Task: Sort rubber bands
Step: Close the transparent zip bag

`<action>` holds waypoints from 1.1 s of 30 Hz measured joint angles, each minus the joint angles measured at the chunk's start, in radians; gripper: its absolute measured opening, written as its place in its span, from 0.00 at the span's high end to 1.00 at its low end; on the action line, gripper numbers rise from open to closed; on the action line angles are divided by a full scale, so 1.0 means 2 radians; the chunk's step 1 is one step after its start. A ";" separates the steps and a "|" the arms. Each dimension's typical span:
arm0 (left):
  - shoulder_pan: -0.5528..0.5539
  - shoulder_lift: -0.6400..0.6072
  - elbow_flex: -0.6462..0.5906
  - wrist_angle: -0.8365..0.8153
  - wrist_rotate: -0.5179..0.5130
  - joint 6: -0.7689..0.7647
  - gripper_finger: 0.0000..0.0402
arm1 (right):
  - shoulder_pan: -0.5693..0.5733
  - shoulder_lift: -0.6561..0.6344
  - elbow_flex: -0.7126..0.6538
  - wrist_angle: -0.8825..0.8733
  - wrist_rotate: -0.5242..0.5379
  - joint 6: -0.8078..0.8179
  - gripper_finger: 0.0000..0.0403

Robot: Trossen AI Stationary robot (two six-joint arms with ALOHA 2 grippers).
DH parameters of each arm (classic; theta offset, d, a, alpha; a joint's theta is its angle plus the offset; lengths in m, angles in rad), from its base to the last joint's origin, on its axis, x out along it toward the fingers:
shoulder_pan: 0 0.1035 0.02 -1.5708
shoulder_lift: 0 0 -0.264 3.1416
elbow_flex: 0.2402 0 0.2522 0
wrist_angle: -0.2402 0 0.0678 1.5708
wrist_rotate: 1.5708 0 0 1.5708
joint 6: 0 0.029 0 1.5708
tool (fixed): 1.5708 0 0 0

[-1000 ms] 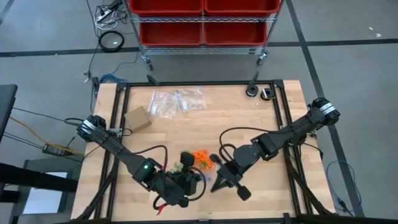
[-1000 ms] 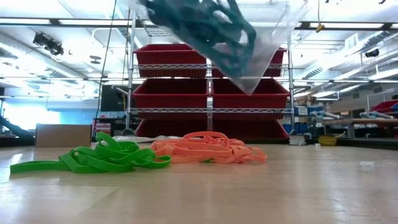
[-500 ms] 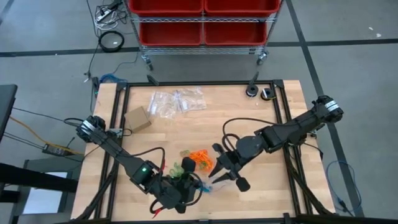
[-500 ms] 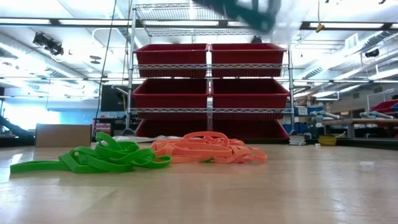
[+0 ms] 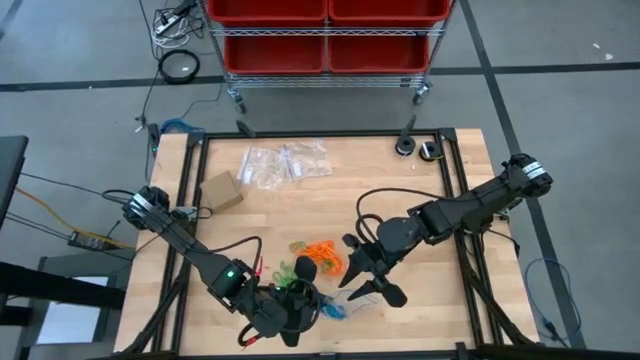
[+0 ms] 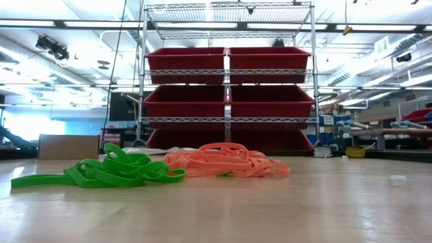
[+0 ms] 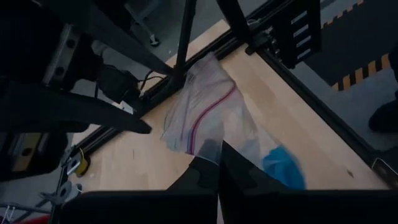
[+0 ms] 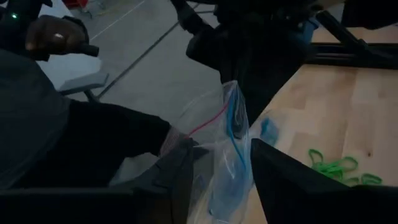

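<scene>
While the left hand [image 5: 312,305] stays pinched together on a clear plastic bag [image 7: 211,115] at the lower centre of the high view, the right hand [image 5: 352,282] sits just beside it with its fingers spread apart, the bag's mouth between them in the right wrist view. The bag is thin, glossy and crumpled, with a red zip line along its mouth, and a soft clump of blue rubber bands [image 7: 285,167] shows through its film. The rest of the rubber bands lie on the pale wood-grain counter [image 5: 420,200]: a flat tangle of bright green loops [image 6: 108,171] at lower left of the low view and, touching it on the right, a heap of orange loops [image 6: 223,160]. From above, both heaps lie just above the two hands. Toward the upper left of the counter lie more crinkled clear bags [image 5: 283,163] and a small brown cardboard box [image 5: 221,189]. Beyond the counter stands a wire rack of red plastic bins [image 6: 228,98]. No writing can be read anywhere.
</scene>
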 joint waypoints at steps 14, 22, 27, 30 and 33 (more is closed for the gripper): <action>0.000 0.000 0.000 0.039 -0.003 0.051 1.00 | -0.001 0.001 0.000 -0.003 -0.006 0.004 0.65; 0.006 0.000 0.000 0.060 -0.011 0.076 1.00 | 0.000 0.001 0.000 -0.007 -0.010 -0.005 0.84; 0.009 0.000 0.000 0.057 -0.010 0.077 1.00 | 0.000 0.001 0.000 -0.005 -0.003 -0.014 0.98; 0.012 0.000 0.000 0.039 -0.010 0.042 1.00 | 0.000 0.001 0.000 -0.005 0.026 -0.020 0.99; 0.020 0.000 0.000 0.010 -0.009 -0.015 1.00 | 0.004 0.001 0.000 -0.006 0.058 -0.037 1.00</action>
